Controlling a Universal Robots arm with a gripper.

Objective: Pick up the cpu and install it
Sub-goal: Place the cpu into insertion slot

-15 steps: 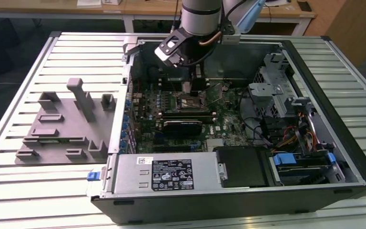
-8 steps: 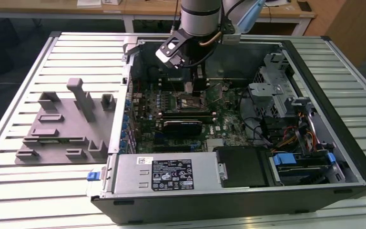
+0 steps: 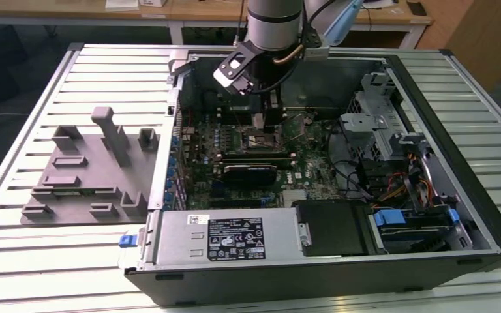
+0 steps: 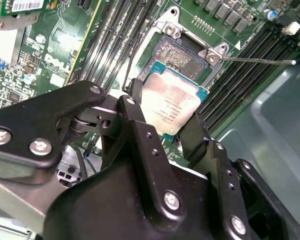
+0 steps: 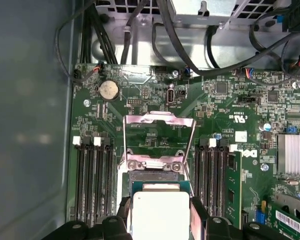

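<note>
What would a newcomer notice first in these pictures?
First comes the silvery cpu, gripped at two sides by the black end effector in both wrist views, just over the open socket on the green motherboard. In the exterior view, the opened computer case lies on a slatted table, with a grey tray at the exterior view's left.

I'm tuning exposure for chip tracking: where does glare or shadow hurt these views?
Second wrist view: glare whitens the cpu lid, fading its print. First wrist view: the lid reads flat and bright. Exterior view: the computer case interior looks dim.
</note>
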